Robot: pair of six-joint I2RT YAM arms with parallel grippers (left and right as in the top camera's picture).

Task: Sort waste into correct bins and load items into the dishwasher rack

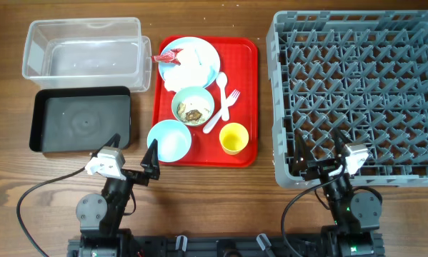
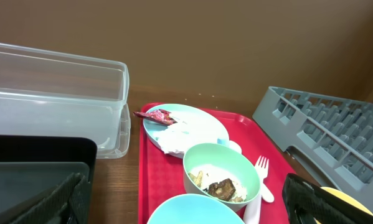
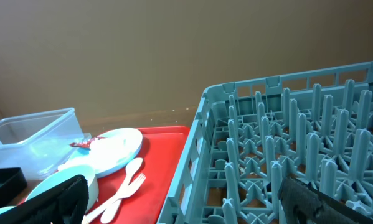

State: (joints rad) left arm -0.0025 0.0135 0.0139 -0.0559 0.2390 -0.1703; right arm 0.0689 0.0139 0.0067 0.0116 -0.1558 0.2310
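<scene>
On the red tray, a light blue plate holds crumpled white napkins and a red-and-white wrapper. A pale green bowl holds brown food scraps and rice. A light blue bowl, a yellow cup, a white spoon and fork lie beside it. The clear tub and black tray sit left. The grey rack sits right. My left gripper is open, just before the blue bowl. My right gripper is open over the rack's near edge.
The red serving tray lies between the bins and the rack. Bare wooden table shows in front of the tray, around both arm bases. The rack's near wall stands close to the right gripper.
</scene>
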